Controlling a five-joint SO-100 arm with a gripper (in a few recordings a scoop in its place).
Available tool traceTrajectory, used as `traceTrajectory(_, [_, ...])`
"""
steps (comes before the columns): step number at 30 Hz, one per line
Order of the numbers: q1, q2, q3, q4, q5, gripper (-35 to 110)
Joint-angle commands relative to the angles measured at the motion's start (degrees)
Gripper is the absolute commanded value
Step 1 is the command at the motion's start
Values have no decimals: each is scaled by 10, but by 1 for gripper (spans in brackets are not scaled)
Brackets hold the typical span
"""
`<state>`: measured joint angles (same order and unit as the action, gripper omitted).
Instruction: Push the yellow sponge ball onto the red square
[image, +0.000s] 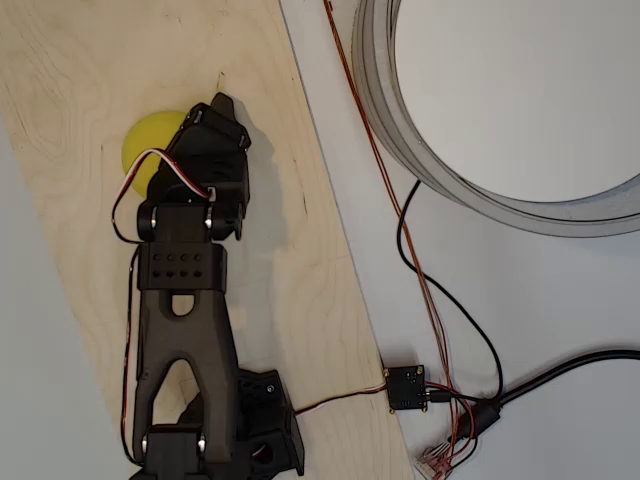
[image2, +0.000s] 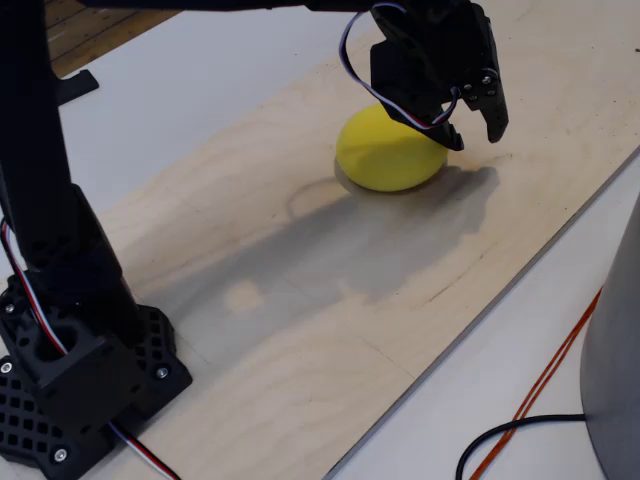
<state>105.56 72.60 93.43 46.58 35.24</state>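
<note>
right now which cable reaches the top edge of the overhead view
The thin orange-red wire: it runs past the grey ring to the top edge. The thin black cable stops at the ring; the thick black cable exits right.

Your black arm (image: 185, 330) runs up the plywood board (image: 290, 250) from its base at the bottom edge. The gripper (image: 222, 118) sits over the right part of the yellow sponge ball (image: 148, 148), hiding that side; you can't tell how its jaws stand from above. A red-white-black wire (image: 150, 170) loops over the ball's lower part. Right of the board, on the white table (image: 560, 300): a grey ring (image: 400, 130), orange and black cables (image: 430, 290), a small black circuit board (image: 406, 388).
</note>
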Motion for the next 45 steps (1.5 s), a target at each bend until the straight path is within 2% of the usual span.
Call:
traceTrajectory(1, [-4, 11, -8, -2, -3, 11])
traceTrajectory(13, [-10, 80, -58, 1, -82, 12])
traceTrajectory(22, [-57, 144, -150, -6, -195, 12])
traceTrajectory(29, [-94, 166, -185, -87, -233, 9])
traceTrajectory(35, [-91, 171, -184, -181, -280, 0])
traceTrajectory(45, [-90, 172, -186, -226, -299, 0])
